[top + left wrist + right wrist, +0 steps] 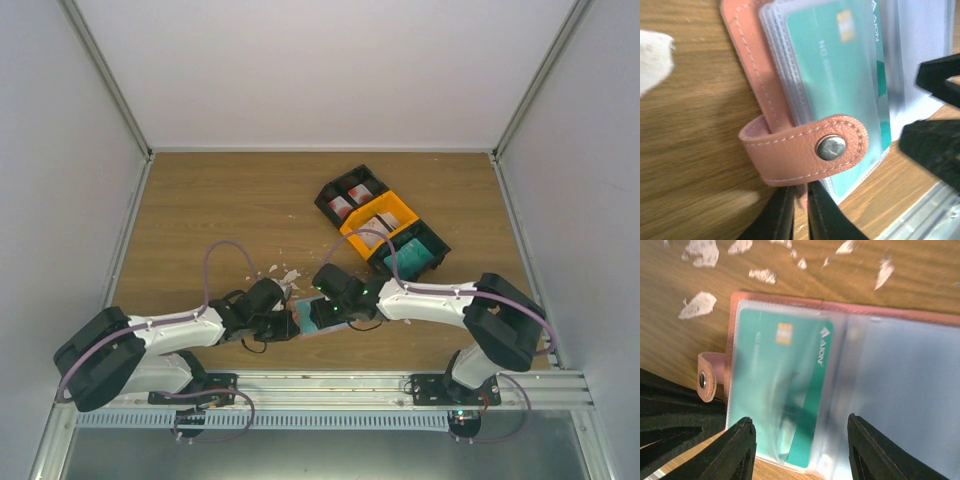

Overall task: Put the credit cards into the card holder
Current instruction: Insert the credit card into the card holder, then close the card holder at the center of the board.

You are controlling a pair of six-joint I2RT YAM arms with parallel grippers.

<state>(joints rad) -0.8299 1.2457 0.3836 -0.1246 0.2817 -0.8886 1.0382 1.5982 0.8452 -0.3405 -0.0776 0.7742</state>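
Observation:
The salmon-pink card holder (900, 316) lies open on the wooden table, its snap strap (805, 147) curled over the left edge. A teal credit card (772, 385) sits inside a clear sleeve of the holder (747, 55). My left gripper (801, 189) is pinched on a thin pink edge of the holder just below the strap. My right gripper (800, 421) hangs open over the teal card (835, 75), with nothing between its fingers. In the top view both grippers meet at the holder (322, 325), the left gripper (290, 322) on one side and the right gripper (328, 305) on the other.
Three bins stand at the back right: a black bin (338, 188) and an orange bin (400, 207) with white-and-red cards, and a black bin (435, 242) with teal cards. White crumbs (285, 275) lie scattered just beyond the holder (697, 305).

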